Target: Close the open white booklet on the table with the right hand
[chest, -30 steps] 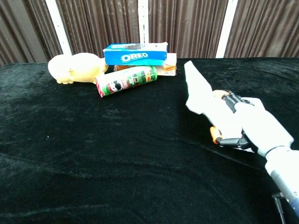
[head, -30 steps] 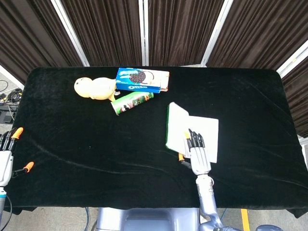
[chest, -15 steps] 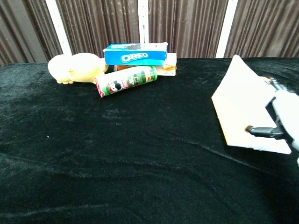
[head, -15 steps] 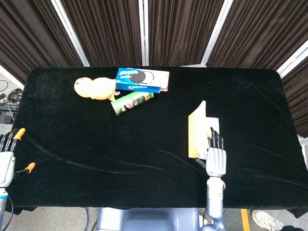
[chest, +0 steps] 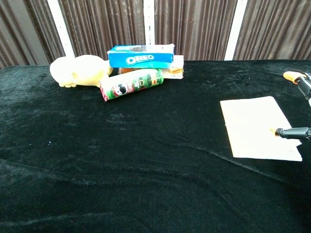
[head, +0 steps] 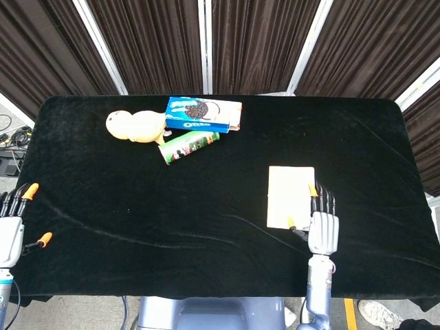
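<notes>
The white booklet (head: 290,196) (chest: 257,127) lies flat and closed on the black table, right of centre. My right hand (head: 322,221) hovers at its near right corner, fingers extended and apart, holding nothing; one orange-tipped finger (chest: 290,132) reaches over the booklet's right edge. In the chest view only the fingertips of that hand show at the right border. My left hand (head: 12,221) stays at the table's near left edge, fingers spread and empty.
At the back left sit a yellow plush toy (head: 135,126), a blue Oreo box (head: 199,114) and a green snack can (head: 188,146). Dark curtains hang behind the table (head: 137,206).
The booklet's raised cover swung over to the right and dropped flat, so the booklet is now closed. My right hand slid right and back off the pages.
</notes>
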Robot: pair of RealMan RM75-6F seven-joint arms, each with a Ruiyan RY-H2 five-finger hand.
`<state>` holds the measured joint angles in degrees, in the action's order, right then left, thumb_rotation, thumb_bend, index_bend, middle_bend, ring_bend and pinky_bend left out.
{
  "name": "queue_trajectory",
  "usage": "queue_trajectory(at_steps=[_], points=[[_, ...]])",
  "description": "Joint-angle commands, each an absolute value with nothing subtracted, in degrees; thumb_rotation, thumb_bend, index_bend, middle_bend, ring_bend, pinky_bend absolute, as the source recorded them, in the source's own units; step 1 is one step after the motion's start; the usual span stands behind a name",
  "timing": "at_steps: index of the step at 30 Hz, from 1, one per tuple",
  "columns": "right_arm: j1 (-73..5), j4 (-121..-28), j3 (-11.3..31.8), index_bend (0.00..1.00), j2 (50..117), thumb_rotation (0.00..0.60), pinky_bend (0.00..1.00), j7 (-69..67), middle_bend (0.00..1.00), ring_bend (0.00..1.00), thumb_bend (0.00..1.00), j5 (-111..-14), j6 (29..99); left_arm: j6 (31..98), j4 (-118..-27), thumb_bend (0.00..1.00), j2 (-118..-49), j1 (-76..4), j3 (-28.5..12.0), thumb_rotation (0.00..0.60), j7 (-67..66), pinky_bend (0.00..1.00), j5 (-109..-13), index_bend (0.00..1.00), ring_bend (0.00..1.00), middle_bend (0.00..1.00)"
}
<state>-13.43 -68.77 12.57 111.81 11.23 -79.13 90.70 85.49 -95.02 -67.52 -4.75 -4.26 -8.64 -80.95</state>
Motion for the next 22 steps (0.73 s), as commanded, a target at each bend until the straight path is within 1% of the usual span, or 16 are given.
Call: queue_trajectory(at_steps=[1,3,4,8,9,13,18,22], points=[[-12.93,-74.32,10.31,0.0,106.81,0.6,0.0,12.36,0.0,0.0,0.19,-80.75,89.05,85.25,-94.86,0.19,-67.41,-4.88,-4.05,0.6,-8.55,0.0,-81.33,0.0,0.0,0.0],[-12.75,-78.77,8.85,0.0,102.25,0.6,0.0,14.3,0.0,0.0,0.19,-81.39,87.3,84.93,-94.67,0.19,-67.27,-5.02,-3.77,0.6,-8.59,0.0,-81.76,0.0,0.0,0.0],[-12.7,-80.13,8.61,0.0,101.07,0.6,0.0,14.65,0.0,0.0,0.19,-81.34,86.78,84.86,-94.6,0.19,-67.23,-5.06,-3.7,0.6,-8.63,0.0,-81.88,0.0,0.0,0.0],[-12.48,-87.97,5.76,0.0,90.49,0.6,0.0,18.09,0.0,0.0,0.17,-83.16,83.69,84.7,-94.17,0.18,-67.06,-5.26,-3.05,0.6,-8.95,0.0,-83.22,0.0,0.0,0.0],[-12.42,-89.2,4.94,0.0,87.72,0.6,0.0,18.9,0.0,0.0,0.17,-84.29,83.42,84.82,-94.04,0.18,-67.05,-5.27,-2.93,0.6,-8.95,0.0,-83.61,0.0,0.0,0.0],[-11.53,-89.96,2.96,0.0,81.59,0.6,0.0,20.21,0.0,0.0,0.17,-87.4,84.37,85.55,-93.6,0.18,-67.11,-5.12,-2.38,0.6,-8.85,0.0,-85.17,0.0,0.0,0.0],[-9.62,-89.82,1.35,0.0,77.93,0.6,0.0,17.81,0.0,0.0,0.17,-90.12,87.11,86.7,-93.3,0.18,-67.57,-4.78,-1.84,0.6,-9.37,0.0,-86.8,0.0,0.0,0.0],[-8.61,-88.32,0.56,0.0,77.56,0.6,0.0,16.04,0.0,0.0,0.17,-91.52,88.54,87.0,-93.0,0.18,-67.86,-4.66,-1.53,0.6,-9.81,0.0,-87.45,0.0,0.0,0.0]])
